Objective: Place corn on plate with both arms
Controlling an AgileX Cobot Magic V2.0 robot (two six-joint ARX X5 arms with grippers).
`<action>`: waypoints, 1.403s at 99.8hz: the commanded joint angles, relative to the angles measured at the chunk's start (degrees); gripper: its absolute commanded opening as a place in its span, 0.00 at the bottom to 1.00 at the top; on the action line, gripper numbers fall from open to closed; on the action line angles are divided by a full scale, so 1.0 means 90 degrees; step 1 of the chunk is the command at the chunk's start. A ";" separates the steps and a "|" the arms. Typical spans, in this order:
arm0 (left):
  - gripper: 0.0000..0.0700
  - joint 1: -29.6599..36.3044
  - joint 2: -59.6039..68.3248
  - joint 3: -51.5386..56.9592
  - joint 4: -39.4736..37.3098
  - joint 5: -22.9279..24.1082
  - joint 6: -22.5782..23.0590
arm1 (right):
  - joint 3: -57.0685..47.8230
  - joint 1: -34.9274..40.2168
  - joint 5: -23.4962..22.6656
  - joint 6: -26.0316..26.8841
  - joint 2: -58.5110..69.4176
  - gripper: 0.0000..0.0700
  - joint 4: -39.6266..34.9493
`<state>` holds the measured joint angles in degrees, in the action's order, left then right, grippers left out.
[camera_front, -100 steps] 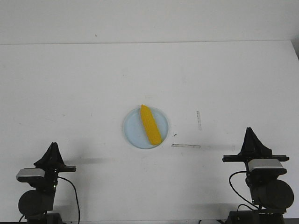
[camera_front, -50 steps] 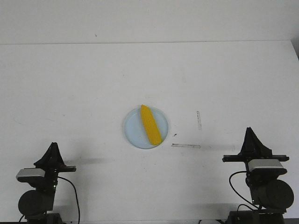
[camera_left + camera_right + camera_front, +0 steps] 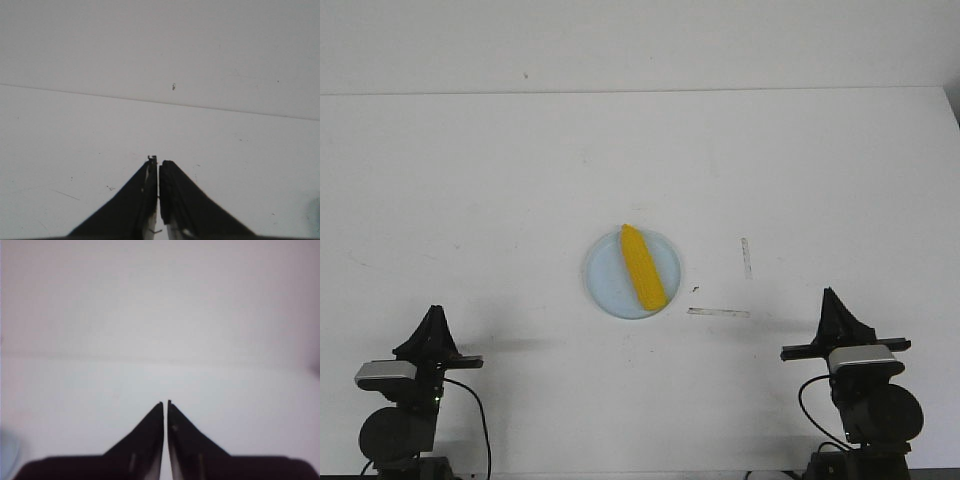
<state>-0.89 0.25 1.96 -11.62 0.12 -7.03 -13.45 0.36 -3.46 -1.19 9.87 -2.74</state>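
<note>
White table (image 3: 470, 180) bears knobbly yellow corn (image 3: 642, 267) on pale plate (image 3: 605, 285); both tools pressed together.

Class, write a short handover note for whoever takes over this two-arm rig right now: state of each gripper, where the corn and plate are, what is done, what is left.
Left gripper: shut, empty, parked near the table's front-left edge.
Right gripper: shut, empty, near the front-right edge.
Corn: lying diagonally across the plate, pointed end toward the far side, blunt end near the plate's near-right rim.
Plate: mid-table, between the two arms, touched by neither.
Done: corn is on the plate; both grippers are clear of it.
Left: apparently nothing except confirming the arms are parked.
</note>
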 commanded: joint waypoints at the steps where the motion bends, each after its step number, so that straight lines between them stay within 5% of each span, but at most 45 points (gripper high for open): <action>1: 0.00 0.0005 -0.0007 -0.0134 -0.0090 0.0017 -0.0007 | 0.0245 0.0012 -0.0027 -0.0039 -0.0180 0.02 0.0153; 32: 0.00 0.0005 -0.0007 -0.0134 -0.0078 0.0017 -0.0007 | 0.1421 0.0012 -0.0002 -0.0034 -0.1090 0.02 0.0639; 140: 0.00 0.0005 -0.0007 -0.0134 -0.0049 0.0017 -0.0007 | 0.1416 0.0012 0.0046 -0.0034 -0.1090 0.02 0.0544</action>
<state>-0.89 0.25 1.96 -11.33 0.12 -7.03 -0.80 0.36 -3.22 -1.28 0.05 1.56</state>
